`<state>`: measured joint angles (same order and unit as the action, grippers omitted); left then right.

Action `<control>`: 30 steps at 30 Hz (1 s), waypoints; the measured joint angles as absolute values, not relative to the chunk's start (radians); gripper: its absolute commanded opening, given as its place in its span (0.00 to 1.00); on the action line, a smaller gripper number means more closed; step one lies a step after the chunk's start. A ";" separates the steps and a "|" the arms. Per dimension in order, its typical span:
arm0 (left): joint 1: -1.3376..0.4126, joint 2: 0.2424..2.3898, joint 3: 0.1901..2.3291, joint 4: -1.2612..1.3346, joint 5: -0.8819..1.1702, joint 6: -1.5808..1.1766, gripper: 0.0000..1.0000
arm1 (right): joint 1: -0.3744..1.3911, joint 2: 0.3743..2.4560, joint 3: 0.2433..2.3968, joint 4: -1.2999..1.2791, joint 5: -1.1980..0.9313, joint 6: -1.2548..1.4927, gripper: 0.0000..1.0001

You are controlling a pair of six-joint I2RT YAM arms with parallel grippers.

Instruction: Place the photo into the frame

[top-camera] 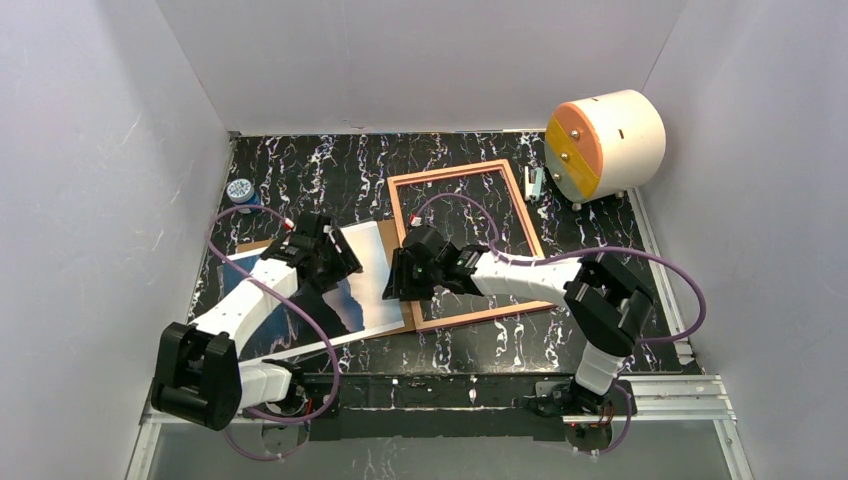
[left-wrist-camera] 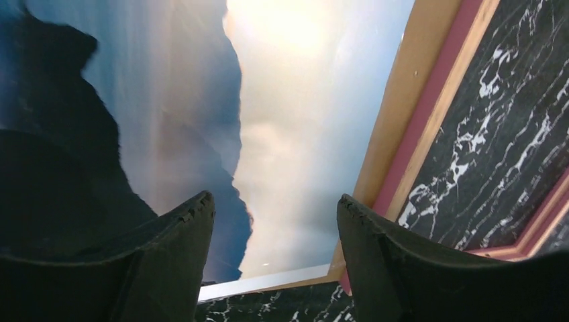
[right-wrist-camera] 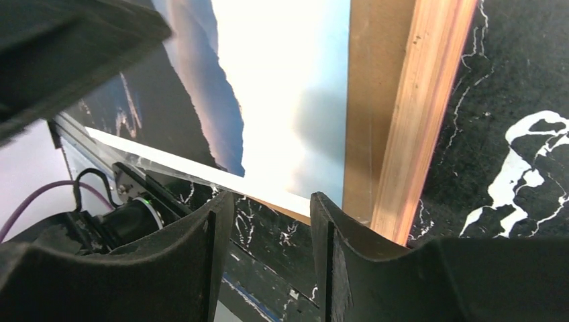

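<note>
The photo (top-camera: 365, 285), a sea and cliff print, lies face up at left centre on a flat brown backing board (top-camera: 386, 232). The frame (top-camera: 455, 175), pink and wood, lies flat just to its right, its left rail over the board's edge. My left gripper (top-camera: 335, 262) hovers over the photo (left-wrist-camera: 295, 134); its jaws (left-wrist-camera: 275, 200) are open and empty, and the frame's pink rail (left-wrist-camera: 429, 114) shows at the right. My right gripper (top-camera: 400, 275) is at the frame's near left corner, open (right-wrist-camera: 272, 198) with nothing between the fingers. Photo (right-wrist-camera: 282, 100), board (right-wrist-camera: 366, 100) and wooden rail (right-wrist-camera: 423, 114) lie ahead of it.
A white cylinder with an orange face (top-camera: 605, 145) stands at the back right, a small pale object (top-camera: 535, 183) beside it. A small blue and white round thing (top-camera: 240, 190) sits at the back left. White walls close three sides; a metal rail (top-camera: 650, 385) runs along the near edge.
</note>
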<state>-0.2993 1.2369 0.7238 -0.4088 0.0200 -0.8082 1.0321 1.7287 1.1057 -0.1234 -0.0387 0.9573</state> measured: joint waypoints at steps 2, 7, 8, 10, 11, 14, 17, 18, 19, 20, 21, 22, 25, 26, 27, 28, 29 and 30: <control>-0.299 1.238 0.757 -0.438 -0.020 -0.780 0.66 | 1.032 1.737 1.106 -0.134 -0.041 0.957 0.55; -0.299 1.269 0.756 -0.500 -0.084 -0.735 0.66 | 1.032 1.789 1.116 -0.183 -0.014 0.952 0.56; -0.299 1.275 0.751 -0.503 -0.090 -0.730 0.66 | 1.032 1.798 1.119 -0.194 -0.004 0.949 0.57; -0.299 1.292 0.743 -0.512 -0.100 -0.717 0.65 | 1.032 1.820 1.140 -0.222 0.018 0.945 0.57; -0.299 1.302 0.741 -0.516 -0.105 -0.713 0.65 | 1.033 1.827 1.149 -0.232 0.027 0.943 0.58; -0.297 1.325 0.741 -0.524 -0.128 -0.697 0.65 | 1.034 1.841 1.168 -0.264 0.059 0.940 0.61; -0.293 1.341 0.741 -0.533 -0.158 -0.687 0.65 | 1.034 1.841 1.172 -0.297 0.085 0.939 0.61; -0.290 1.346 0.741 -0.536 -0.166 -0.687 0.65 | 1.034 1.842 1.172 -0.303 0.087 0.939 0.61; -0.289 1.351 0.741 -0.538 -0.171 -0.687 0.64 | 1.034 1.842 1.172 -0.307 0.086 0.939 0.60; -0.287 1.354 0.741 -0.537 -0.172 -0.688 0.62 | 1.034 1.843 1.172 -0.307 0.083 0.939 0.59; -0.285 1.360 0.741 -0.535 -0.171 -0.691 0.61 | 1.034 1.846 1.172 -0.307 0.075 0.939 0.59; -0.284 1.365 0.739 -0.531 -0.170 -0.693 0.59 | 1.034 1.848 1.172 -0.305 0.066 0.939 0.57; -0.283 1.380 0.719 -0.500 -0.158 -0.705 0.55 | 1.034 1.850 1.171 -0.301 0.041 0.942 0.50; -0.283 1.379 0.715 -0.497 -0.157 -0.706 0.55 | 1.034 1.850 1.168 -0.297 0.031 0.946 0.49; -0.283 1.378 0.713 -0.495 -0.157 -0.707 0.55 | 1.034 1.850 1.166 -0.297 0.020 0.948 0.49; -0.283 1.378 0.710 -0.492 -0.156 -0.708 0.54 | 1.034 1.850 1.164 -0.296 0.017 0.948 0.48; -0.282 1.378 0.707 -0.490 -0.156 -0.709 0.54 | 1.033 1.850 1.163 -0.297 0.013 0.949 0.48; -0.282 1.377 0.704 -0.487 -0.155 -0.709 0.54 | 1.031 1.850 1.163 -0.297 0.009 0.950 0.47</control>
